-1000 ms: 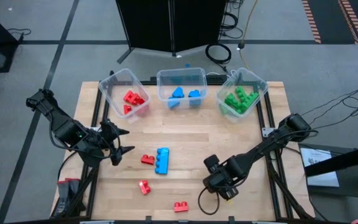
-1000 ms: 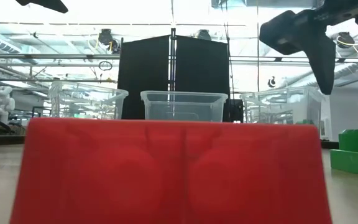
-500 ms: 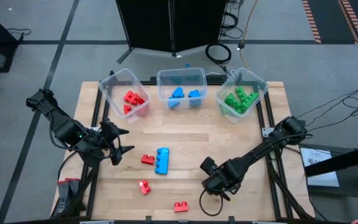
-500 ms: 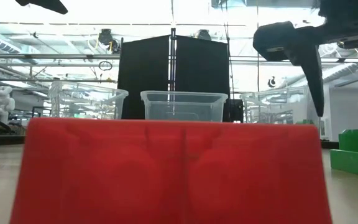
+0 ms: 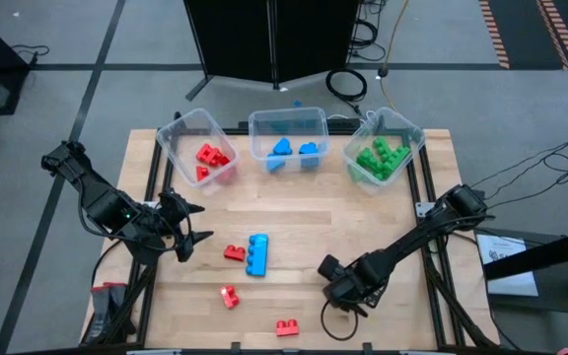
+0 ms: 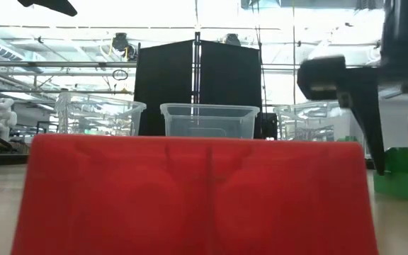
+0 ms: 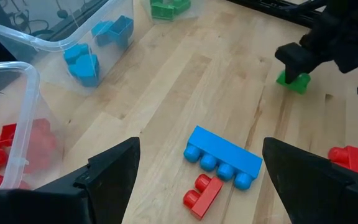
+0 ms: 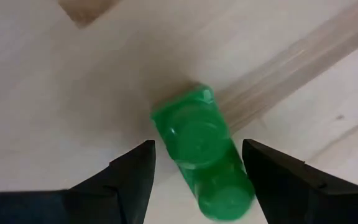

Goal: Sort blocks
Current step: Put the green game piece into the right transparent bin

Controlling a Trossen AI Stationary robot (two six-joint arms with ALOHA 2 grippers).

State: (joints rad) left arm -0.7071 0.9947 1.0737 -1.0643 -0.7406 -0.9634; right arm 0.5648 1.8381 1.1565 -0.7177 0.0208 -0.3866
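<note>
From above, the right gripper (image 5: pixel 338 286) is low over the near right part of the table (image 5: pixel 363 222), its arm reaching in from the right edge. The step in hand looks like the pick of a green block, which this view hides under the gripper. Three bins at the far edge hold sorted blocks: the red bin (image 5: pixel 177 133), the blue bin (image 5: pixel 287 116) and the green bin (image 5: pixel 409 131). Loose on the table are a blue block (image 5: pixel 256 253) touching a red block (image 5: pixel 234 252), and two more red ones (image 5: pixel 229 296) (image 5: pixel 286 326) nearer the front. The left gripper (image 5: pixel 180 229) waits over the left side.

At table height a red block (image 6: pixel 193 195) fills most of the frame; a dark finger (image 6: pixel 363 106), probably the right arm's, hangs at the right.

The left wrist shows its own fingers (image 7: pixel 107 177) spread wide, the blue block (image 7: pixel 224 157) ahead, and the right gripper (image 7: pixel 294 62) down on the green block (image 7: pixel 293 81).

The right wrist shows the green block (image 8: pixel 202 149) lying askew between its spread fingers (image 8: pixel 129 174), not yet gripped. Next it needs to settle lower and close, then carry the block to the green bin.
</note>
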